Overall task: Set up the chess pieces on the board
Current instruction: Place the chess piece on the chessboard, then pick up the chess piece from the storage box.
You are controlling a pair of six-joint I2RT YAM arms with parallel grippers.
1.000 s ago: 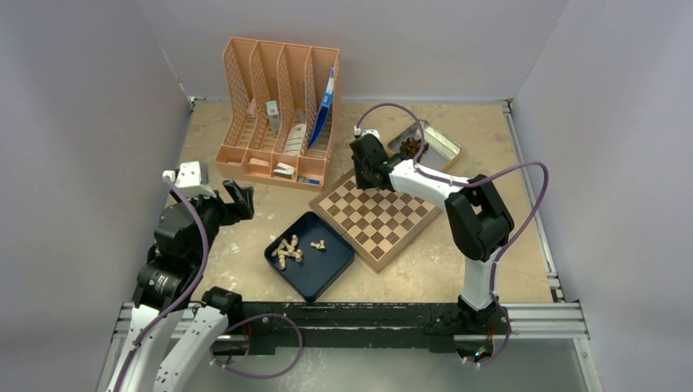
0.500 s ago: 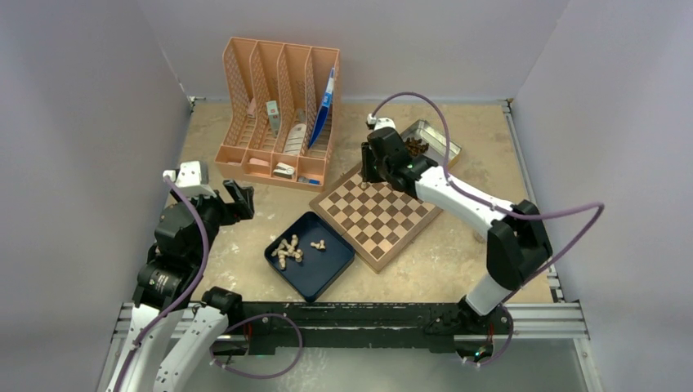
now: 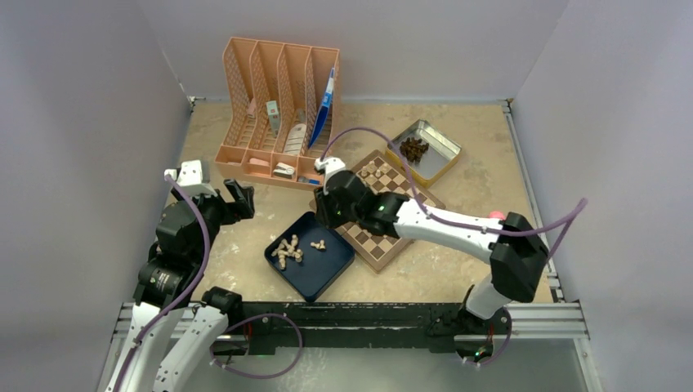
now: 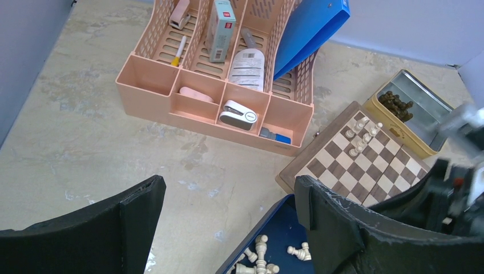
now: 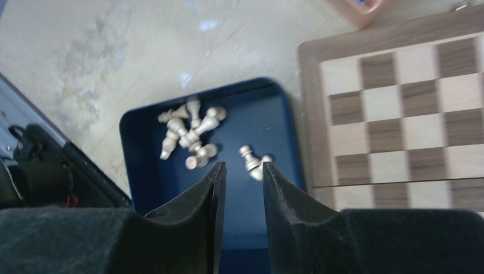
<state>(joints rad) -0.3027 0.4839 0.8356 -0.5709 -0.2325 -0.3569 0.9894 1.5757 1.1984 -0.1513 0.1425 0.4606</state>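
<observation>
Above tray (image 5: 149, 181) edge by board (image 5: 419, 128), right end effector (image 5: 242, 171), ajar

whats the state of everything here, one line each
left tool, open, empty
right tool, slightly open, empty, near the blue tray
board, flat, few chess pieces upright at one corner
blue tray, holds a jumble of pieces
tin, lidless, dark pieces inside

The checkered wooden board (image 3: 404, 178) lies flat on the tabletop (image 3: 490, 163), turned cornerwise. A few pale pieces (image 4: 362, 132) stand upright at its far corner; the rest lie tumbled in the blue tray (image 3: 323, 273) just beside it.
</observation>
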